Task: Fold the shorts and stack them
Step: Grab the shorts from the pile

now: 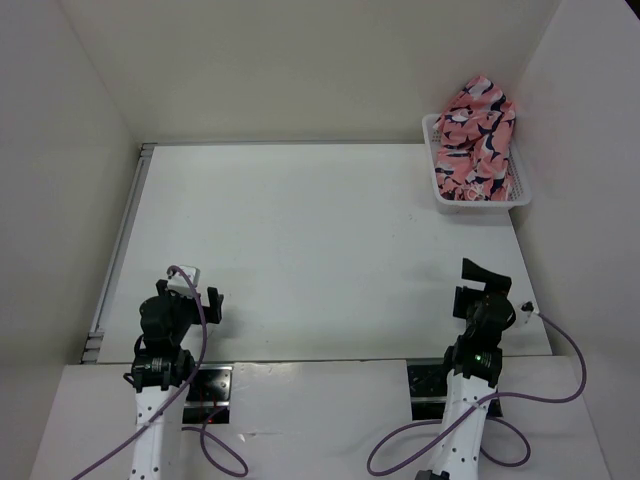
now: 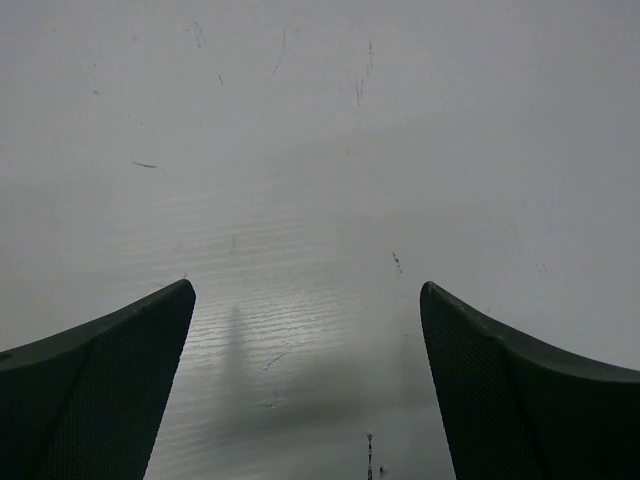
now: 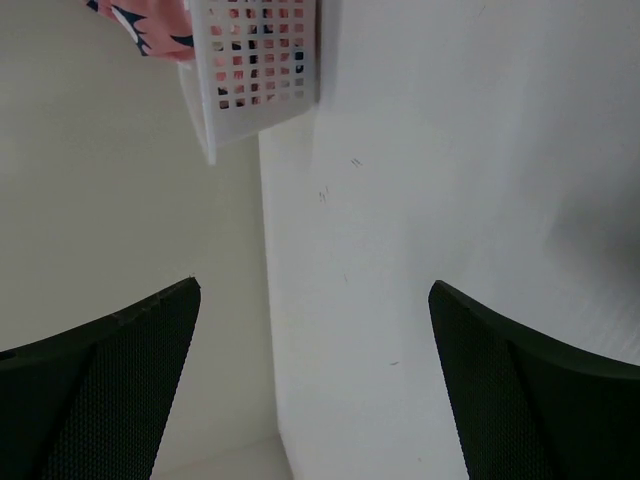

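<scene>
From above, we see the shorts (image 1: 476, 140) bunched in the basket (image 1: 478, 206) at upper right, so we judge folding not yet begun. The left wrist view shows our left claw (image 2: 306, 287) spread over the counter (image 2: 320, 150). The right wrist view shows our right claw (image 3: 315, 285) spread too; next it must reach the basket, upper left.

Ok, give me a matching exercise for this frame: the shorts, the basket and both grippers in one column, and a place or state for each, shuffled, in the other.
Column one:
1. shorts
2. basket
3. left gripper
4. right gripper

Column two:
A. white mesh, at the far right corner of the table
B. open and empty, near left side
C. pink with dark print, crumpled in a heap
D. open and empty, near right side, facing the basket

Pairs: 1-C, 2-A, 3-B, 4-D.
</scene>
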You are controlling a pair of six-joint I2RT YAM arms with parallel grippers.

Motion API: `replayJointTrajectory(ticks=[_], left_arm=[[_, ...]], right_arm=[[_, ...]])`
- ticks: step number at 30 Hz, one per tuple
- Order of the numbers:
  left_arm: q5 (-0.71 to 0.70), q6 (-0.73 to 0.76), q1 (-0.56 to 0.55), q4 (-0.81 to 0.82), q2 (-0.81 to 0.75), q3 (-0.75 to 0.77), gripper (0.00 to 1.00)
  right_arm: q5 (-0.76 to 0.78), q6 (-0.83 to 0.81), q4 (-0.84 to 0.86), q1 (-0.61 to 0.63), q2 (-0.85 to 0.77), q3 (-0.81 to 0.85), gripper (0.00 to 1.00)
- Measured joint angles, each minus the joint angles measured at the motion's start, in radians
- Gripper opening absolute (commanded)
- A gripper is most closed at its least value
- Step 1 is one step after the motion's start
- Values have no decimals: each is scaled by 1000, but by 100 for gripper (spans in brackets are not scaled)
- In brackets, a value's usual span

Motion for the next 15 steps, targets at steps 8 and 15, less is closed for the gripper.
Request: replayJointTrajectory(ticks=[8,15], left_arm=[[0,0,0,3,0,0,100],[-28,0,0,95,0,11,100]], right_arm=[[-172,86,66,0,0,-3,100],[-152,30,188,43,0,67,100]])
